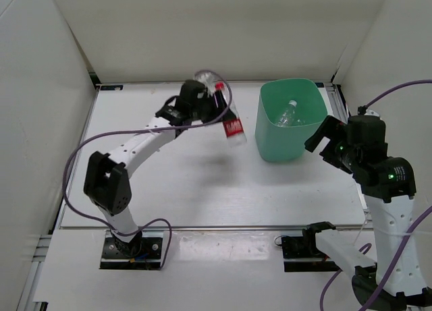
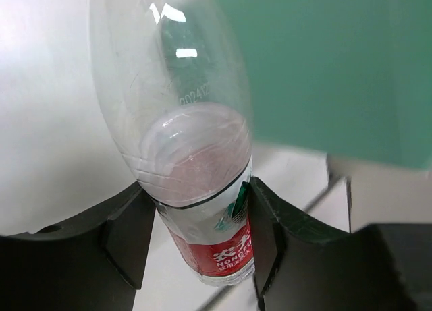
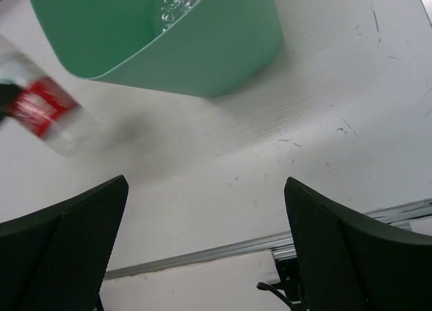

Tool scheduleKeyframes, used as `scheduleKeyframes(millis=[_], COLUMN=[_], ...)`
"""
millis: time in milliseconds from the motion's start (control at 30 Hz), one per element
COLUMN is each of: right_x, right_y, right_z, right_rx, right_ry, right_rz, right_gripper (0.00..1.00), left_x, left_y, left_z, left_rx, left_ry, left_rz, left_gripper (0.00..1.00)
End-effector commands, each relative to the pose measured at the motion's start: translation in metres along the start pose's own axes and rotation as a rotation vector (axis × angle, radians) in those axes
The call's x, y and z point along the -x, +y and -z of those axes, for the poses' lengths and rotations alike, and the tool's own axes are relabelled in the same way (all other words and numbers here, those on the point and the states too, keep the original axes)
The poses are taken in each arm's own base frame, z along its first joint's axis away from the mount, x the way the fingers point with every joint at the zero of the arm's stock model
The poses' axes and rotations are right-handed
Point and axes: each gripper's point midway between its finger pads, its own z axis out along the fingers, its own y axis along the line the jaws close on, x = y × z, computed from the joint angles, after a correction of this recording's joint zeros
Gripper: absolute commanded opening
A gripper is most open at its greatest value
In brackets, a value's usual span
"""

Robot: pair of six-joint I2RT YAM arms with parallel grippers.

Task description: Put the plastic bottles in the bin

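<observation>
Just left of the bin (image 1: 270, 144), the red-labelled bottle (image 1: 233, 126) hangs clear of the table (image 1: 202, 189). It is tilted, with its red cap toward the back wall and its base toward the near edge. The left gripper (image 2: 196, 223) is clamped on its clear body between cap and label, pressing from both sides. Bottle and bin are near each other but apart. Inside the bin lies one clear bottle (image 1: 289, 112). The right gripper (image 3: 204, 183) hovers at the bin's right side above the table, its jaws wide apart and holding nothing.
</observation>
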Motion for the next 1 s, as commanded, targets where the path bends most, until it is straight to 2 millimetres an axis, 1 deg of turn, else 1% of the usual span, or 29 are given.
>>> scheduleKeyframes(millis=[0, 33, 100, 133, 167, 200, 233, 267, 300, 333, 367, 400, 433, 467, 500, 533, 567, 600, 633, 667, 700, 767, 800, 833, 867, 900, 933, 967], right_x=[0.002, 0.003, 0.003, 0.004, 0.009, 0.012, 0.016, 0.018, 0.021, 0.026, 0.028, 0.031, 0.036, 0.038, 0.042, 0.042, 0.045, 0.047, 0.047, 0.046, 0.046, 0.045, 0.044, 0.042, 0.041, 0.038, 0.034, 0.031], right_y=[-0.013, -0.015, -0.019, -0.02, -0.02, -0.018, -0.018, -0.017, -0.015, -0.012, -0.011, -0.01, -0.007, -0.006, -0.003, -0.003, -0.004, -0.003, -0.003, -0.003, -0.003, -0.001, -0.001, -0.002, 0.0, 0.004, 0.005, 0.009], right_z=[-0.001, -0.001, -0.001, -0.001, 0.002, 0.003, 0.002, 0.005, 0.005, 0.01, 0.01, 0.012, 0.012, 0.012, 0.014, 0.01, 0.013, 0.013, 0.013, 0.01, 0.01, 0.004, 0.002, -0.001, -0.005, -0.01, -0.01, -0.015], right_rx=[-0.059, -0.07, -0.092, -0.101, -0.101, -0.098, -0.11, -0.103, -0.102, -0.09, -0.084, -0.078, -0.065, -0.065, -0.055, -0.061, -0.066, -0.061, -0.061, -0.062, -0.062, -0.06, -0.065, -0.07, -0.071, -0.061, -0.051, -0.043], right_ry=[-0.032, -0.04, -0.042, -0.049, -0.067, -0.072, -0.079, -0.089, -0.091, -0.109, -0.117, -0.126, -0.145, -0.145, -0.161, -0.152, -0.165, -0.173, -0.173, -0.172, -0.172, -0.158, -0.15, -0.142, -0.125, -0.101, -0.083, -0.056], right_rz=[-0.013, -0.013, -0.011, -0.021, -0.024, -0.025, -0.025, -0.027, -0.028, -0.032, -0.034, -0.036, -0.023, -0.023, -0.013, -0.011, -0.001, -0.002, -0.002, -0.002, -0.002, 0.0, 0.002, -0.006, -0.003, -0.01, -0.008, -0.005], right_gripper=[1.0, 1.0, 1.0, 1.0, 1.0, 1.0, 1.0, 1.0, 1.0, 1.0, 1.0, 1.0, 1.0, 1.0, 1.0, 1.0, 1.0, 1.0, 1.0, 1.0, 1.0, 1.0, 1.0, 1.0, 1.0, 1.0, 1.0, 1.0], left_x=[0.085, 0.118, 0.148, 0.167, 0.178, 0.179, 0.182, 0.193, 0.197, 0.189, 0.187, 0.183, 0.169, 0.155, 0.146, 0.128, 0.122, 0.115, 0.112, 0.106, 0.113, 0.128, 0.134, 0.141, 0.154, 0.161, 0.156, 0.155], left_y=[-0.049, -0.069, -0.096, -0.132, -0.145, -0.166, -0.18, -0.194, -0.198, -0.21, -0.209, -0.213, -0.221, -0.218, -0.219, -0.229, -0.233, -0.236, -0.239, -0.244, -0.241, -0.239, -0.246, -0.243, -0.233, -0.223, -0.207, -0.195], left_z=[0.057, 0.071, 0.075, 0.068, 0.062, 0.053, 0.045, 0.031, 0.026, 0.016, 0.002, -0.004, -0.012, -0.024, -0.03, -0.037, -0.036, -0.036, -0.034, -0.03, -0.016, 0.006, 0.033, 0.047, 0.064, 0.079, 0.106, 0.119], left_rx=[0.009, 0.0, -0.045, -0.141, -0.179, -0.228, -0.275, -0.31, -0.33, -0.359, -0.355, -0.368, -0.375, -0.364, -0.357, -0.367, -0.366, -0.362, -0.351, -0.337, -0.28, -0.228, -0.233, -0.227, -0.203, -0.167, -0.128, -0.097], left_ry=[-0.301, -0.4, -0.457, -0.475, -0.488, -0.488, -0.487, -0.52, -0.524, -0.513, -0.511, -0.505, -0.486, -0.452, -0.438, -0.413, -0.41, -0.405, -0.414, -0.424, -0.474, -0.541, -0.573, -0.591, -0.619, -0.641, -0.645, -0.655], left_rz=[-0.137, -0.162, -0.245, -0.293, -0.32, -0.352, -0.37, -0.383, -0.344, -0.334, -0.315, -0.309, -0.313, -0.32, -0.334, -0.369, -0.381, -0.392, -0.414, -0.43, -0.436, -0.49, -0.498, -0.493, -0.482, -0.468, -0.458, -0.426], left_gripper=[0.5, 0.5, 0.51, 0.53, 0.53, 0.54, 0.54, 0.55, 0.55, 0.57, 0.57, 0.57, 0.59, 0.61, 0.61, 0.61, 0.64, 0.7, 0.79, 0.92, 1.0, 1.0, 1.0, 1.0, 1.0, 1.0, 1.0, 1.0])
